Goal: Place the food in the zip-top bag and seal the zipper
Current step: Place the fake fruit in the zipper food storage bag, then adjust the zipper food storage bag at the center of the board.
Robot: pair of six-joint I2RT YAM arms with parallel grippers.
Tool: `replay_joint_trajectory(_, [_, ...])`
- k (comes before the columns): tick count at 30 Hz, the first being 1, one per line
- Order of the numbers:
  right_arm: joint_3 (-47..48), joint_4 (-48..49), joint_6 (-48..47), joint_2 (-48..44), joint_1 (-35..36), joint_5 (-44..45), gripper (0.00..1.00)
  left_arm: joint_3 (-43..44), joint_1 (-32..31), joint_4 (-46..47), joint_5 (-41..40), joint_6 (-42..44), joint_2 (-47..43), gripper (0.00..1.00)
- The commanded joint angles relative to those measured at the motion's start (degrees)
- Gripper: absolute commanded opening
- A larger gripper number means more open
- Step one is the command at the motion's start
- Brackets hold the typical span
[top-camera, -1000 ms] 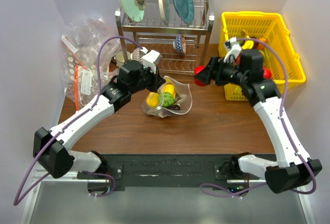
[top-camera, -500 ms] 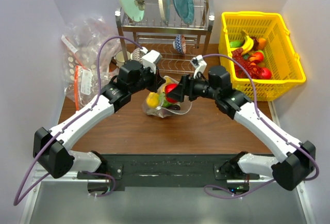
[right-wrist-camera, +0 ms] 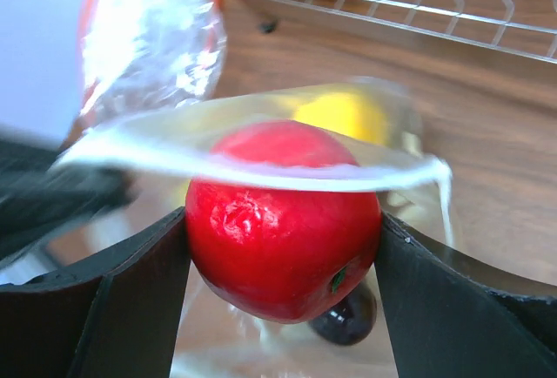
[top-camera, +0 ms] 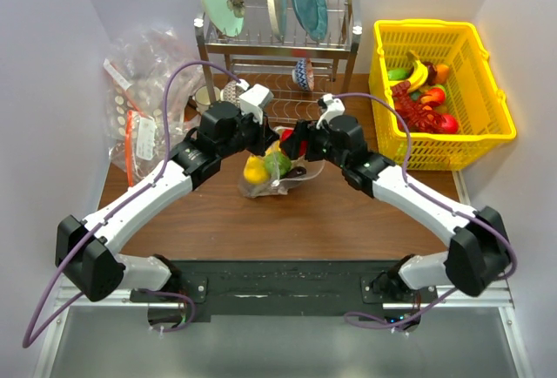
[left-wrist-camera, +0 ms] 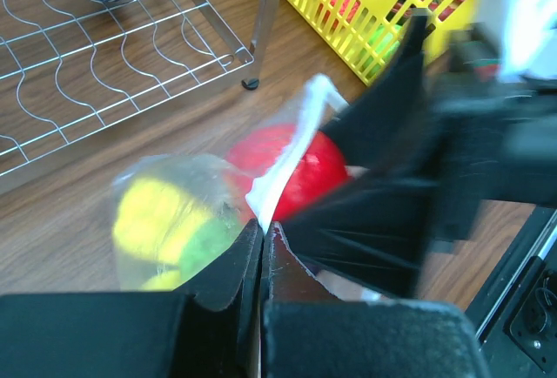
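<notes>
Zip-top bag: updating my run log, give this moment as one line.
left gripper: shut on zip-top bag rim | right gripper: shut on red fruit at bag mouth | zipper: unsealed

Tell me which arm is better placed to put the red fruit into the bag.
Right: the right pincer grips the red fruit at the bag mouth; the left pincer is shut on the bag's edge.

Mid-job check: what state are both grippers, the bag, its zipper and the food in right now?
left gripper: shut on the zip-top bag, pinching its mouth edge.
right gripper: shut on the red fruit.
zip-top bag: mouth open.
zipper: unsealed.
red fruit: at the bag's mouth, not yet released.
yellow food, green food: inside the bag.
yellow basket: holds more food.
</notes>
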Motion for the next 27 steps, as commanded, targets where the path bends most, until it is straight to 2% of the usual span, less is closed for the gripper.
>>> replay_joint_trajectory(1, [3.5, 3.3, -2.1, 4.4, 0.2, 6.7, 0.92, 2.0, 0.4, 2.4, 0.3, -0.1, -2.1, 0.0])
replay_joint_trajectory(2, [3.3, 2.9, -2.1, 4.0, 0.3, 6.6, 0.98, 1.9, 0.3, 2.5, 0.2, 0.0, -2.1, 0.0])
replay_joint_trajectory(3, [2.5, 3.1, -2.1, 3.3, 0.4, 6.6, 0.99, 2.0, 0.4, 2.5, 0.0, 0.0, -1.9, 0.0])
replay_joint_trajectory(7, [2.3, 0.1, -2.5, -1.0, 0.4, 6.2, 0.98, 2.1, 0.3, 2.2, -0.5, 0.1, -1.8, 0.0])
replay_joint_trajectory(13, [1.0, -11.1, -1.9, -10.7, 0.4, 6.6, 0.93, 2.2, 0.3, 2.1, -0.7, 0.2, -1.4, 0.0])
replay_joint_trajectory(16, [0.0, -16.9, -1.4, -15.0, 0.4, 9.6, 0.85, 2.1, 0.3, 2.1, -0.2, 0.2, -1.4, 0.0])
replay_joint_trajectory(17, [-0.1, -18.6, -1.1, -15.6, 0.4, 10.2, 0.78, 2.1, 0.3, 2.1, -0.5, 0.2, -1.4, 0.0])
replay_joint_trajectory(20, [-0.9, -23.6, -0.1, -17.0, 0.3, 11.5, 0.68, 2.2, 0.3, 2.1, -0.7, 0.2, -1.5, 0.0])
replay_joint_trajectory(27, [-9.3, -20.1, 4.5, -18.5, 0.4, 7.9, 0.58, 2.2, 0.3, 2.2, 0.0, 0.2, -1.5, 0.0])
